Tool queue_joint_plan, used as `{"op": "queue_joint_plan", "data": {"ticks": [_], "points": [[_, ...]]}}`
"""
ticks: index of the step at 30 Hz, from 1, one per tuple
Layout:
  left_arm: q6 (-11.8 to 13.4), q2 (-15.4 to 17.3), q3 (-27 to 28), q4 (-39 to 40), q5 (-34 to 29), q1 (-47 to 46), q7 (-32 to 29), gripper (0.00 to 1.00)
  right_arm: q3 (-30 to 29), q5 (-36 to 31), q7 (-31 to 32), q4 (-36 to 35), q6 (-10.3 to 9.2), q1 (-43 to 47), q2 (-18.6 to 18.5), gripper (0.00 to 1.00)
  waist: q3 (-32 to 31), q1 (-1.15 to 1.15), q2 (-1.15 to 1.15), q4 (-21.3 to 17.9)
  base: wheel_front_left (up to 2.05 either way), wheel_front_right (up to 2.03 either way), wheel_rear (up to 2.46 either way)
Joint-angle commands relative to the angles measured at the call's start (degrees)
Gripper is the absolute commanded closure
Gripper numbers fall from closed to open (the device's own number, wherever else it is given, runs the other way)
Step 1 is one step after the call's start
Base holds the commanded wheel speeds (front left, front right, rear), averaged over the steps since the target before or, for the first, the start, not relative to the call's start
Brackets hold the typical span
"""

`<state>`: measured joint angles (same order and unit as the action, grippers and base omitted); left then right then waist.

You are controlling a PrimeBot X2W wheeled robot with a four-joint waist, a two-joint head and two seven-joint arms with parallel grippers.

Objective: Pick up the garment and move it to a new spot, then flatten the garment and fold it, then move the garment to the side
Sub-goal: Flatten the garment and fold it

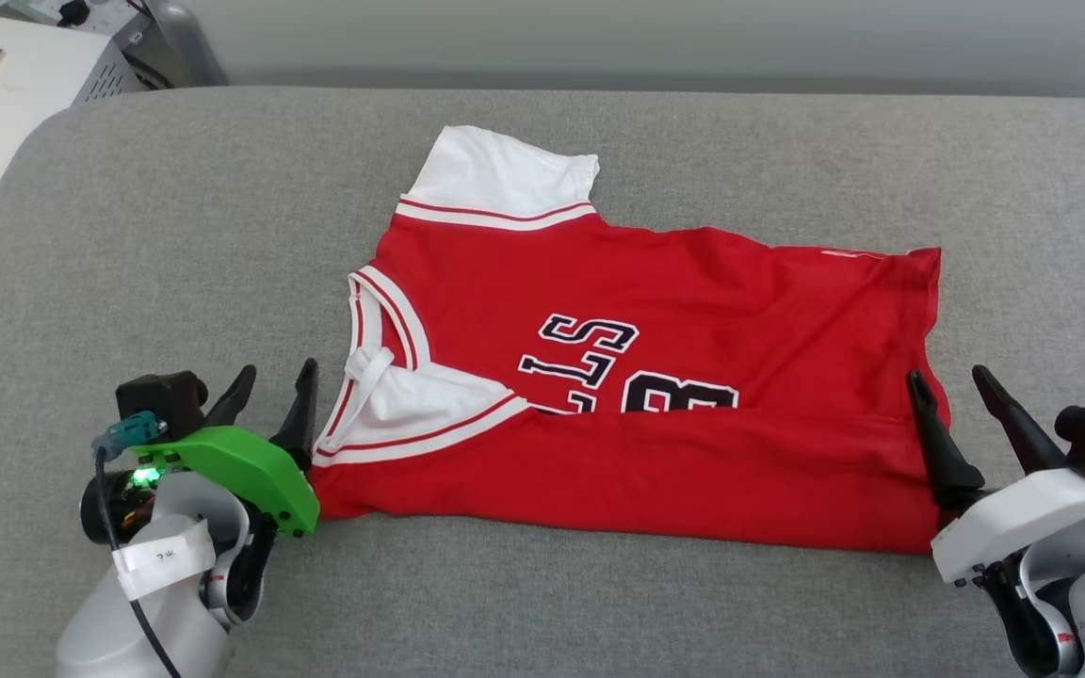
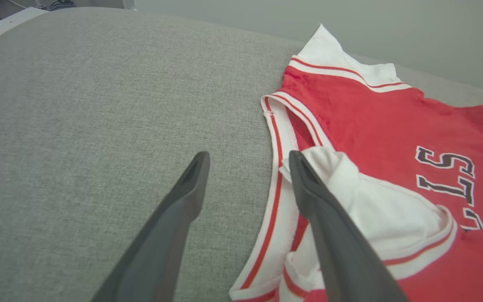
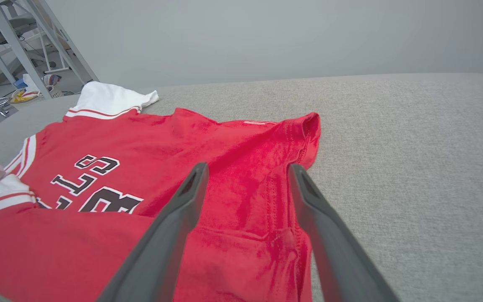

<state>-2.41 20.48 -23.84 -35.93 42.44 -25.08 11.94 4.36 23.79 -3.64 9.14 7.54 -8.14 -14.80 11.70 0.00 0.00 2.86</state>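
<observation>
The garment (image 1: 655,282), a red T-shirt with white sleeves and dark lettering, lies sideways on the grey surface with its near long edge folded over onto the body. Its collar (image 2: 279,176) points left and its hem (image 3: 304,138) right. My left gripper (image 1: 276,384) stands open at the collar end, one finger just beside the shirt's edge, the other over bare cloth-covered surface. My right gripper (image 1: 952,388) stands open at the hem end, above the garment's red fabric (image 3: 245,188). Neither holds anything.
The grey padded surface (image 1: 175,235) stretches wide on all sides of the shirt. A white box-like unit (image 1: 6,104) sits off the back left corner. Metal frame legs (image 3: 27,46) and clutter on the floor stand beyond the surface's far end.
</observation>
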Motion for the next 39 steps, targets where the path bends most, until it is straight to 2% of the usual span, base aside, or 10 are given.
{"op": "queue_joint_plan", "data": {"ticks": [1, 6, 11, 20, 25, 35, 36, 37, 38, 39], "points": [[0.5, 1.15, 0.47, 0.69, 0.71, 0.92, -0.45, 0.0, -0.7, -0.55, -0.66, -0.04, -0.05, 1.33, 0.67, 0.0, -2.37, 0.0, 0.0, -0.28, 0.0, 0.0, 0.0], [0.33, 4.05, 0.64, 5.16, 2.78, 2.76, -6.66, 0.0, -3.7, -3.58, -0.82, -1.54, -0.05, 3.81, 3.15, 0.0, -4.59, 0.0, 0.0, -0.41, 0.0, 0.0, 0.0], [0.16, 7.45, -0.17, 12.18, 7.57, 5.69, -20.06, 0.0, -4.93, -5.23, 0.94, -4.34, -0.05, 5.98, 5.06, 0.0, -5.5, 0.0, 0.0, -0.87, 0.0, 0.0, 0.0], [4.91, 10.75, -0.73, 21.42, 14.01, 9.7, -36.1, 0.0, -5.24, -5.49, 3.02, -8.11, -0.05, 7.14, 6.86, 0.0, -4.03, 0.0, 0.0, -2.26, 0.0, 0.0, 0.0], [6.77, 10.84, -2.34, 20.41, 13.05, 8.99, -38.92, 0.0, -5.08, -4.72, 3.63, -8.93, -0.05, 6.15, 6.58, 0.0, -1.9, 0.0, 0.0, -3.23, 0.0, 0.0, 0.0], [3.87, 8.19, -9.02, 11.85, 11.06, 4.56, -46.01, 0.0, -5.38, -3.3, 4.95, -8.23, -0.05, 5.26, 5.79, 0.0, 0.62, 0.0, 0.0, -4.22, 0.0, 0.0, 0.0], [3.37, 7.7, -9.31, 11.2, 11.31, 4.31, -46.33, 0.41, -5.57, -3.15, 5.17, -8.01, -0.05, 5.34, 5.75, 0.0, 0.66, 0.0, 0.0, -4.25, 0.0, 0.0, 0.0], [3.02, 7.38, -9.43, 10.74, 11.44, 4.13, -46.32, 0.66, -5.67, -3.02, 5.41, -7.81, -0.05, 5.4, 5.73, 0.0, 0.61, 0.0, 0.0, -4.28, 0.0, 0.0, 0.0], [2.66, 7.22, -9.72, 10.26, 11.16, 3.86, -46.09, 1.0, -5.75, -2.83, 5.62, -7.66, -0.05, 5.48, 5.66, 0.0, 0.55, 0.0, 0.0, -4.31, 0.0, 0.0, 0.0], [2.37, 7.02, -9.79, 9.92, 11.18, 3.74, -45.88, 1.0, -5.88, -2.68, 5.85, -7.52, -0.05, 5.57, 5.57, 0.0, 0.51, 0.0, 0.0, -4.32, 0.0, 0.0, 0.0]]}}
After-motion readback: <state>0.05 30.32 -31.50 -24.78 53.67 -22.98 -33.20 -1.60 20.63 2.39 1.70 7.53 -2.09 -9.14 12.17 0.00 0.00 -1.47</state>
